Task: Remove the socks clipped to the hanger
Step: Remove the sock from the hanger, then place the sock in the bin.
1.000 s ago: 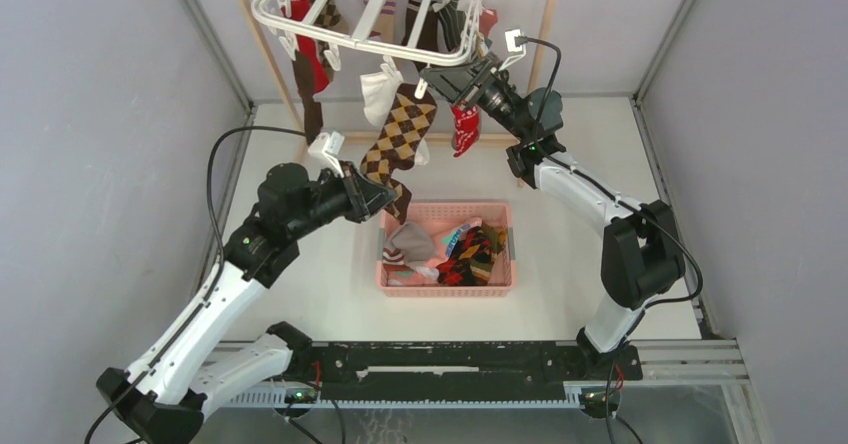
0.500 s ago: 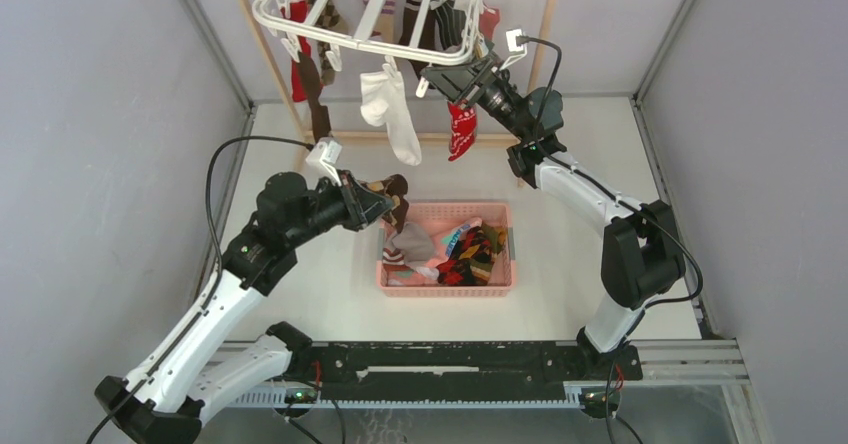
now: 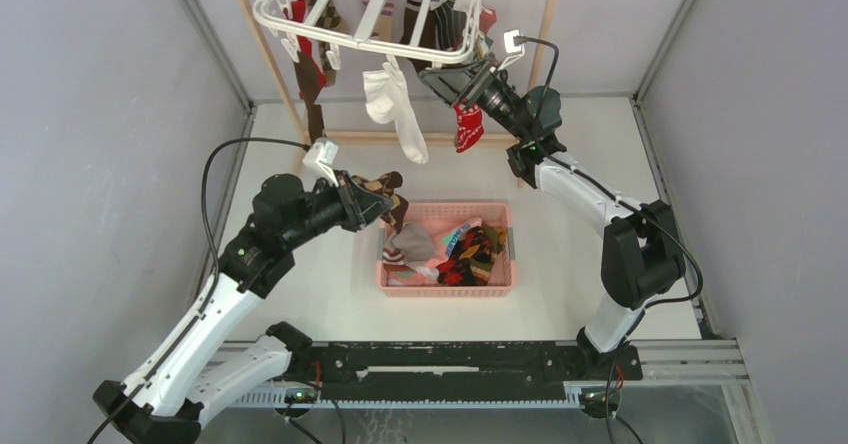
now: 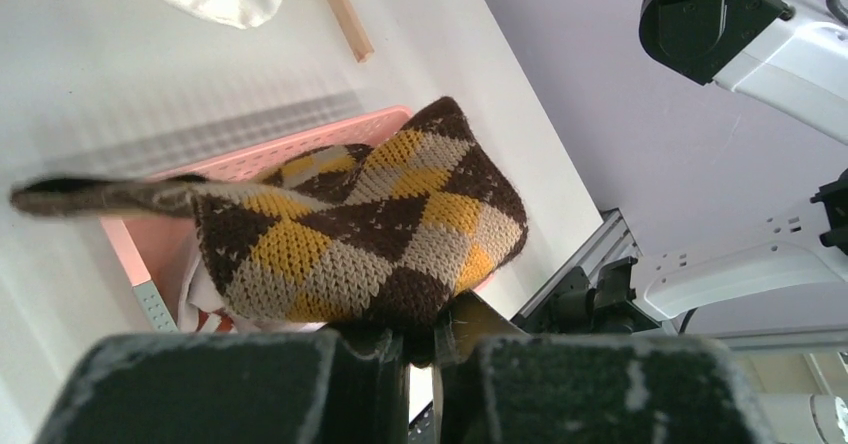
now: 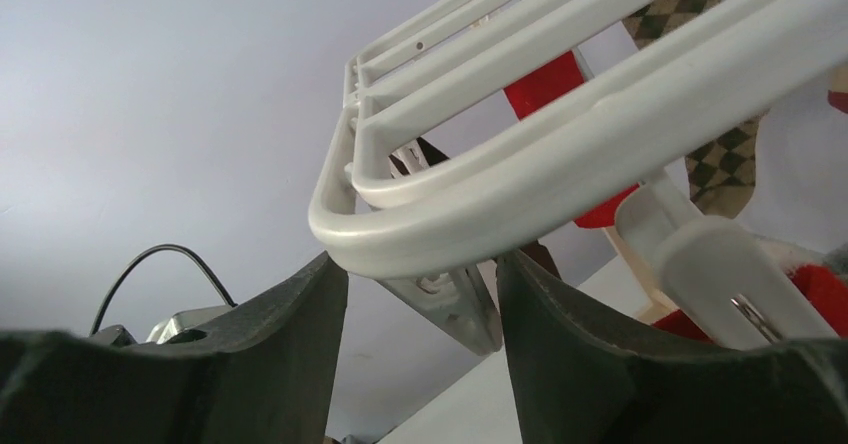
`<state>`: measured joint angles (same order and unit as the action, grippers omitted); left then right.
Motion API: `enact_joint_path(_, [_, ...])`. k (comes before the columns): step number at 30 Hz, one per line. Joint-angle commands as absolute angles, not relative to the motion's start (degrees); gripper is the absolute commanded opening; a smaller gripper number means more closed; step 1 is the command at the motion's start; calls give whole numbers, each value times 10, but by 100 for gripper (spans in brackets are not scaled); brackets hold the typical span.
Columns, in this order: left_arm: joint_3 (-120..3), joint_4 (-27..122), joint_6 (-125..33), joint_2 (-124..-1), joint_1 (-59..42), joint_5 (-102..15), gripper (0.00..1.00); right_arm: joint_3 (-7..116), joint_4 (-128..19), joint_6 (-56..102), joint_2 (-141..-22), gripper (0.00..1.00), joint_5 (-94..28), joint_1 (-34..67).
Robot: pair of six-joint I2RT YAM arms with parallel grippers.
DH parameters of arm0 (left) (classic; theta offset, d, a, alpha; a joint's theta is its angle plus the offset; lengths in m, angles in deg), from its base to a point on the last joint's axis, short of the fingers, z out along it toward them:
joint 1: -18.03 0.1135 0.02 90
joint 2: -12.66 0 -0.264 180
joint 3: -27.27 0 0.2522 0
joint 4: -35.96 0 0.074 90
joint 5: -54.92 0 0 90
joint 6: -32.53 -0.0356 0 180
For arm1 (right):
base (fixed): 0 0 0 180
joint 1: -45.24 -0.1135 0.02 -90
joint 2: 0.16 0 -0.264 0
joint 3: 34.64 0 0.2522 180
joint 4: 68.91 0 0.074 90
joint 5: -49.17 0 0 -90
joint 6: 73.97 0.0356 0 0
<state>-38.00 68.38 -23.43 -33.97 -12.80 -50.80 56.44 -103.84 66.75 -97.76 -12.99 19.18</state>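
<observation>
Top external view has the left gripper [image 3: 372,204] just beside the left rim of the pink basket [image 3: 450,289], its fingers clamped on a brown argyle sock [image 3: 392,186] that is free of any clip, bunched and drooping toward the basket. Left wrist view confirms the pinch at the sock's edge, with most of the fabric hanging loose beyond it. To finish this well, the arm should carry farther over the basket's middle before letting go, so the loose tail lands inside rather than draping over the rim. Up at the hanger [image 5: 560,154], the right gripper [image 5: 420,274] has its fingers apart around the frame's near corner, a white clip [image 5: 450,309] between them — gripping nothing. A white sock [image 3: 400,114] and a red sock [image 3: 466,124], among others, hang pegged — plenty remains.
</observation>
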Motion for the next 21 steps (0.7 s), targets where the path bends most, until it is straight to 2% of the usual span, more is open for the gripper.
enact_joint_path(1, [-380, 660, -221, -327, -124, -526, 11, 565, -1034, 664, -957, 65, -133, 187])
enact_joint_path(9, [-407, 637, -211, -349, -123, -546, 11, 501, -983, 641, -905, 76, -140, 188])
enact_joint_path(21, [-412, 569, -185, -405, -134, -566, 12, 349, -918, 612, -796, 79, -128, 212])
